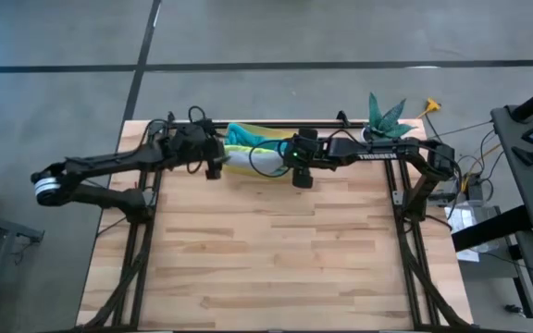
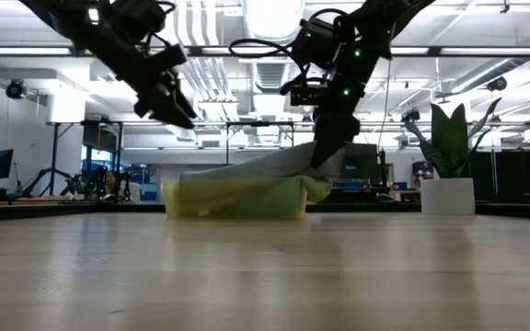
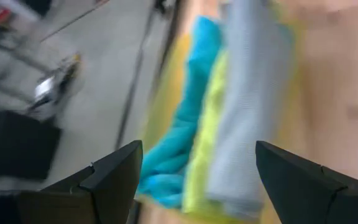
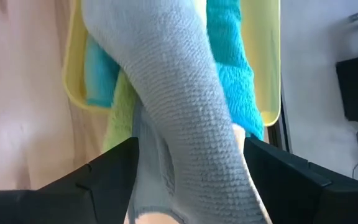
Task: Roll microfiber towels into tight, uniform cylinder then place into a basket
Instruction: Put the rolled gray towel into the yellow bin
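You've got three towels in the basket (image 4: 73, 74): teal (image 4: 232, 68), lime (image 3: 207, 143), grey (image 4: 179, 112), right under both part-open grippers (image 3: 194, 171) (image 4: 191, 168).

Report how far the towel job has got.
Done: teal towel and lime green towel lie in the basket. In hand: grey towel rests partly in, one end raised between the open right claw. Left claw open above. Left: settling the grey towel.

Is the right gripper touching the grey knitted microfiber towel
Yes. In the right wrist view the grey microfiber towel rises between the open right gripper, against its fingers; the low view shows it raised to the fingertips.
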Robot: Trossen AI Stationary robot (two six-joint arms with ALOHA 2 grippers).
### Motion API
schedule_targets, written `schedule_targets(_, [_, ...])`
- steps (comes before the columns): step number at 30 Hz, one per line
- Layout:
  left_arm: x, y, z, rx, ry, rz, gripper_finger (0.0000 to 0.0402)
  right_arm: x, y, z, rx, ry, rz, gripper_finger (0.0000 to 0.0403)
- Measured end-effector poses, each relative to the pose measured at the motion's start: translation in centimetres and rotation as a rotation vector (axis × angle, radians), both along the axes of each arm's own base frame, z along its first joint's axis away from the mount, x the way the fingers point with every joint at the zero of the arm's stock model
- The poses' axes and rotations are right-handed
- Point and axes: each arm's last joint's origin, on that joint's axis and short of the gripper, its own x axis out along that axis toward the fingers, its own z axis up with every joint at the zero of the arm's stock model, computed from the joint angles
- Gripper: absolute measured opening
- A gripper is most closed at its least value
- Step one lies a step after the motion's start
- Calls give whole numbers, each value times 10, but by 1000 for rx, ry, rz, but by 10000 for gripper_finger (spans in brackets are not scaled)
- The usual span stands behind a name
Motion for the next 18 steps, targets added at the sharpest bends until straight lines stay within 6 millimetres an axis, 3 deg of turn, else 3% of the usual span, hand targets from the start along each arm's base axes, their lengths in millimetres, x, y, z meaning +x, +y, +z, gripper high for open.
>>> schedule_targets(6, [16,-1,-39,-79,118,-57,294,8,10,2,91,-87,74,285])
schedule_targets(11, [38,9,-75,-65,188,-26,294,10,15,-1,131,-84,111,281])
schedule_targets(18, [52,17,-110,-81,335,-10,294,12,22,0,139,-88,116,279])
